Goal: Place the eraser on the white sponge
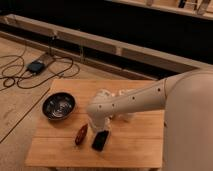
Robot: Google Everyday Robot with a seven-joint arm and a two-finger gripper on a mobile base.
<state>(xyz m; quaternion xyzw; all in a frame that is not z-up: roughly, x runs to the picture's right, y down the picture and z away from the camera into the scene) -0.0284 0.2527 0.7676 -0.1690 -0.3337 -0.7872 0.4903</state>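
Note:
The eraser (100, 141) is a flat black block lying on the wooden table (135, 147), near the front centre. My gripper (100, 128) hangs from the arm's wrist and points down right above the eraser's far end. I cannot tell whether it touches the eraser. The white sponge is hidden behind my arm. Only an off-white bit (104, 93) peeks over the arm's top edge, and I cannot tell what it is.
A reddish-brown elongated object (81, 134) lies just left of the eraser. A dark metal bowl (58, 106) stands at the table's left. A white cup (127, 117) shows partly under my arm. Cables and a dark box (36, 66) lie on the floor at the left.

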